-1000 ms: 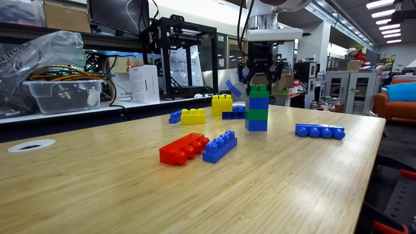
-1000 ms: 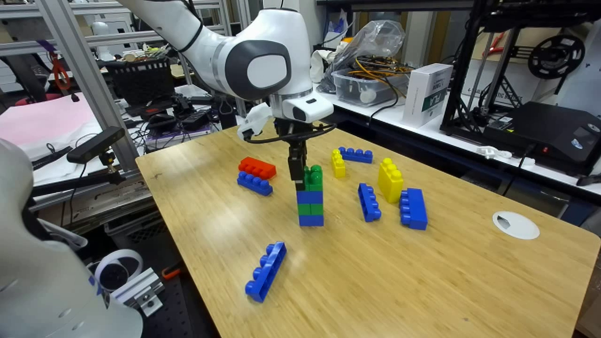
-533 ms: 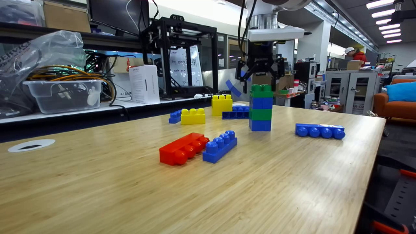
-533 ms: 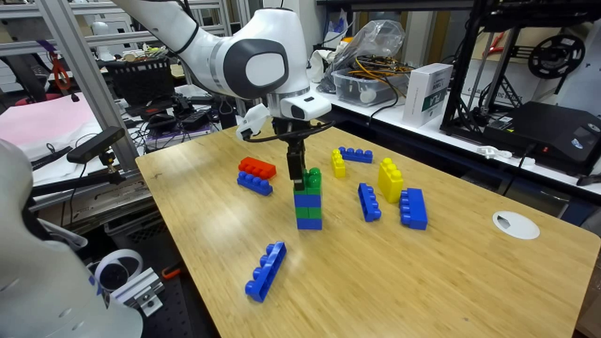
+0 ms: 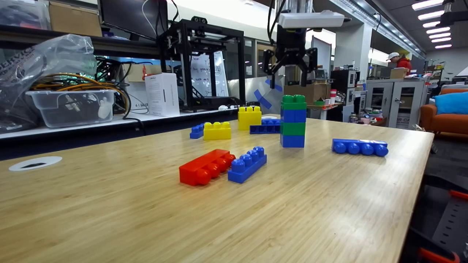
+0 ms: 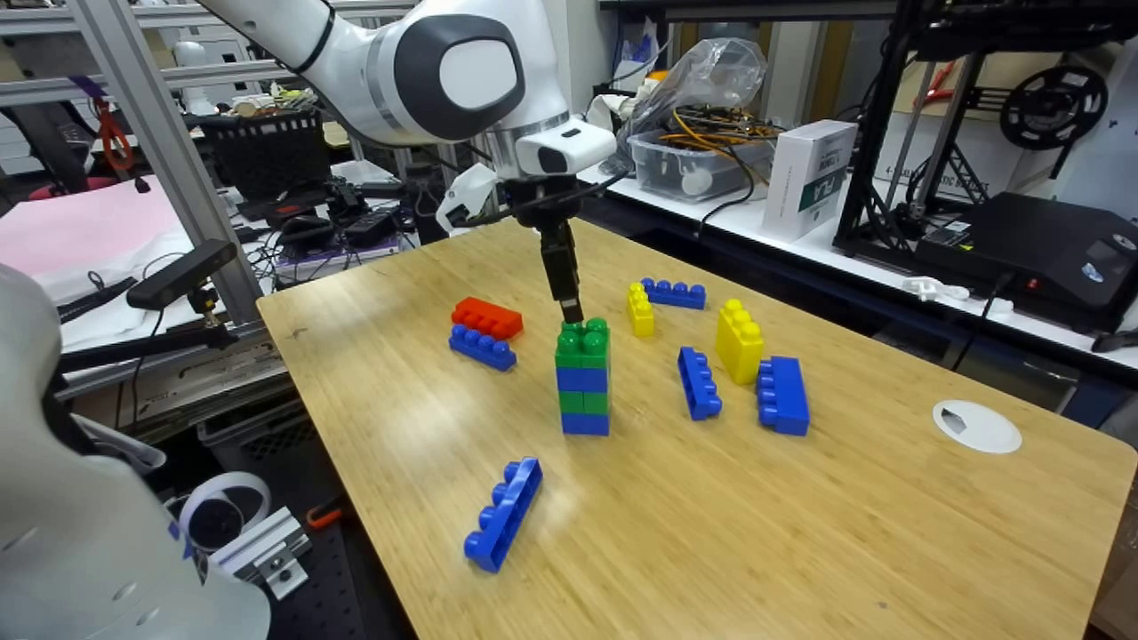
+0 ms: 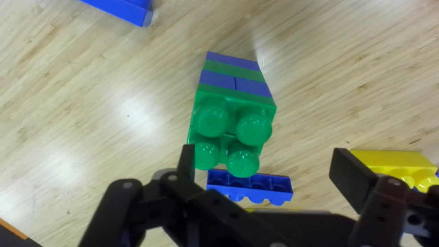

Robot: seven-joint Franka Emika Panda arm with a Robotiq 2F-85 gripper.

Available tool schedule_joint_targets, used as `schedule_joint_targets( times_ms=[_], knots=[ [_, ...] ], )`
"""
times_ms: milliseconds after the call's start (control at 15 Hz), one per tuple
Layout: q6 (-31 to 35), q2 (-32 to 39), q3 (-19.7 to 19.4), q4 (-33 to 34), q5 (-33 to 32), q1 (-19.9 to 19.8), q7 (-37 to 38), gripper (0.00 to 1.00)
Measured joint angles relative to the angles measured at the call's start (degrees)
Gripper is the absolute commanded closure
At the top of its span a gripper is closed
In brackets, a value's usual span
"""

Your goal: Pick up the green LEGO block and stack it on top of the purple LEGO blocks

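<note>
The green LEGO block [image 5: 293, 102] is the top layer of an upright tower, seated on the purple LEGO blocks [image 5: 293, 116]. Beneath the upper purple layer comes another green layer [image 5: 292, 128], with a purple layer at the table. In the wrist view the block's studs [image 7: 211, 120] face the camera and the layers line up. My gripper [image 5: 288, 86] hangs just above the tower in both exterior views, jaws wide apart, holding nothing. In the wrist view, one finger [image 7: 187, 161] overlaps the block's edge in the picture, while the other finger [image 7: 351, 176] stands well off to the right.
A red brick [image 5: 204, 168] and a long blue brick [image 5: 248, 166] lie near the tower. Another blue brick [image 6: 504, 516] lies on its own. Yellow bricks [image 6: 740, 342] and more blue ones [image 6: 782, 396] stand on the far part of the wooden table [image 6: 756, 524].
The gripper has let go of the green block, opened and risen clear of the tower. As it opened, the tower shifted slightly; it still stands upright.
</note>
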Motion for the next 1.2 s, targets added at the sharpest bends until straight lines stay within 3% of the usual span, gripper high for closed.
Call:
schedule_joint_targets(
  times_ms=[467, 800, 1200],
  knots=[
    [-3.25, -6.72, 1.33, 0.23, -1.97, 0.00, -3.37, 0.00],
    [-6.14, -8.17, 1.44, 2.64, -0.45, 0.24, -13.76, 0.00],
    [-16.52, -7.77, 1.44, 10.01, 1.24, 0.76, -23.92, 0.00]
  ],
)
